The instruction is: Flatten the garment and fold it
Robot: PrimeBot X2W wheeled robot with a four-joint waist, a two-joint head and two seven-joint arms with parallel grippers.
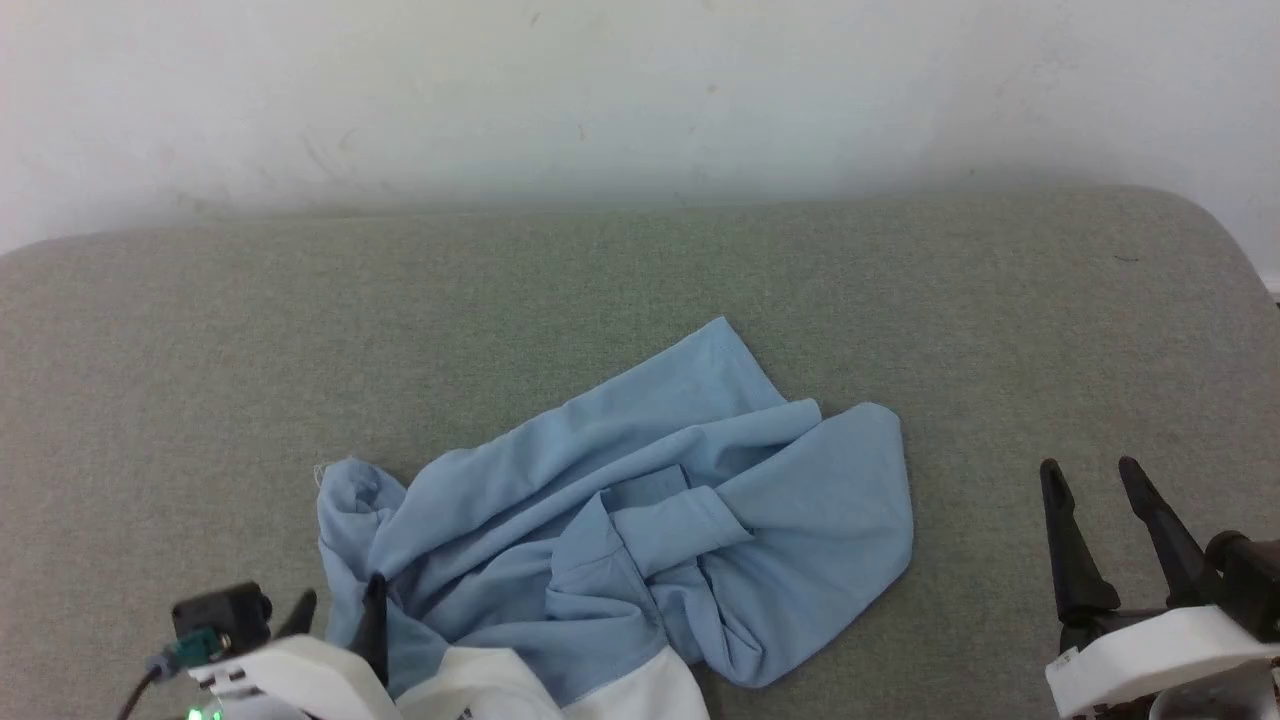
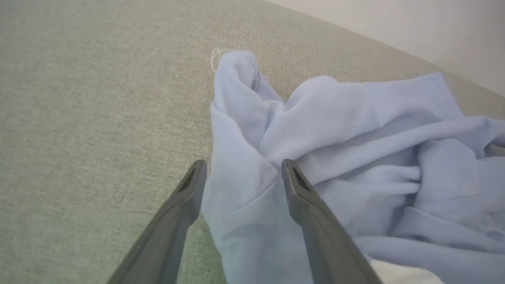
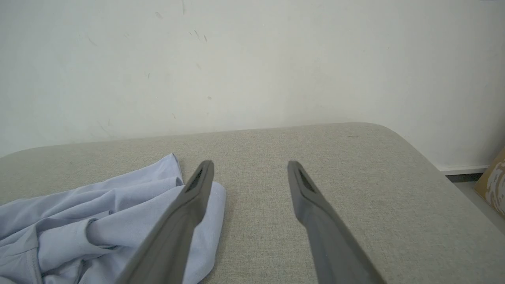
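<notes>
**No writing I can read**

Nothing legible lies before me. The crumpled light blue soft-fabric shirt (image 1: 640,500) shows plain cloth on every fold turned my way; a tiny dark mark on my left arm's white forearm shell (image 1: 480,685) is too small to make out; the brown-and-white patterned panel (image 3: 493,181) at the edge gives no letters.

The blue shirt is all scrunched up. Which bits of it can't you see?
The garment, near edge: cut off by the head view's bottom edge.
Its front or back: folds hide it, every view.
Left corner: partly behind the left gripper, head view.
Left part: runs off the right wrist view's left edge.
</notes>
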